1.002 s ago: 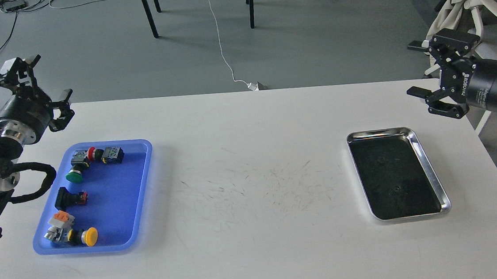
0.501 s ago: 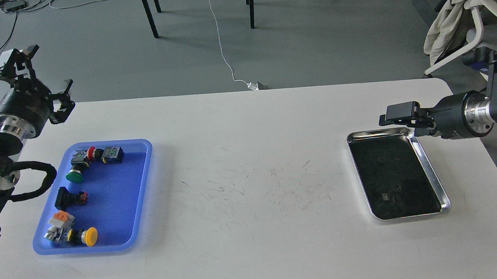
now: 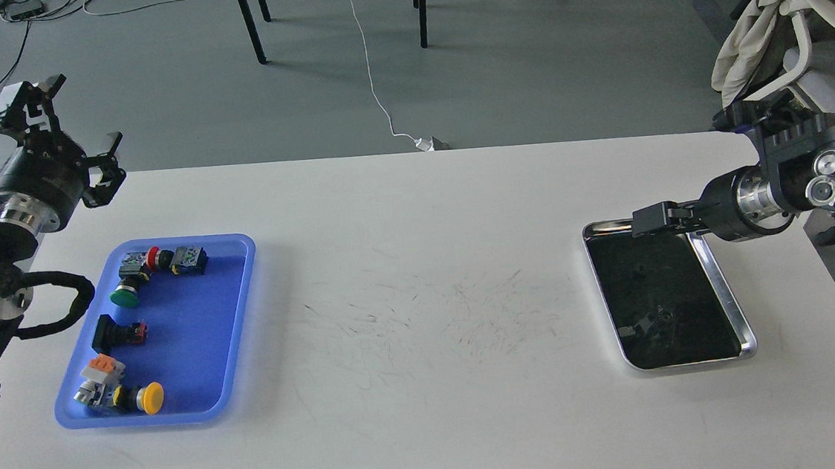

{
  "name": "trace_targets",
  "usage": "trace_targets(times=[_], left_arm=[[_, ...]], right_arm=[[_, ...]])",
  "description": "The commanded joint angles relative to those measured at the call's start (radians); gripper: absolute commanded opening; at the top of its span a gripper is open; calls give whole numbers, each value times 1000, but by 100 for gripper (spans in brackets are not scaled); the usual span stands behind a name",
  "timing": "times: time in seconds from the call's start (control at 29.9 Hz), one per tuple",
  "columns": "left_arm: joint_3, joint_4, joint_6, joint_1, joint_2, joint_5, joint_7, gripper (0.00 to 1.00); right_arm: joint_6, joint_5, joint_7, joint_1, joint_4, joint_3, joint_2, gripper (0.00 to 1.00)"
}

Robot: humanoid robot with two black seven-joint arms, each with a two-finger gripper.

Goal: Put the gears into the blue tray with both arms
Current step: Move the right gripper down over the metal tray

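Head view: blue tray (image 3: 195, 341) at 9 o'clock on counter (image 3: 433, 427) holds push-buttons (image 3: 134, 275) only, no gears. Gears (image 3: 640, 270) faint specks in steel tray (image 3: 728, 299) at 3 o'clock. Right gripper (image 3: 643, 218) over its far rim, end-on, spread unclear. Left gripper (image 3: 63, 135) spread, empty, at 10 o'clock. Judgement: nothing transferred yet.

The scene is evenly and brightly lit with soft, diffuse light; the white desk (image 3: 429, 383) reads almost overexposed, its fine grey scuffs plainly visible; shadows are faint and short, a pale blue-tinged one hugging the near edge of the blue tray (image 3: 236, 293); the steel tray (image 3: 727, 292) has a bright glinting rim and a dark mirror-like bottom that swallows detail, so small things in it are hard to make out; focus is fairly sharp throughout, slightly softer and noisier on the grey floor (image 3: 524, 69).
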Motion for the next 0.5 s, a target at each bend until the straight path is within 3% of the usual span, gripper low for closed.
trace_targets(times=[0.0, 0.47], left_arm=[[0, 0, 0, 0, -4, 18, 0, 98], [0, 0, 5, 6, -10, 18, 0, 98]], right_arm=[[-3, -2, 0, -25, -53, -13, 56, 96], [-2, -2, 8, -70, -157, -46, 170, 93]])
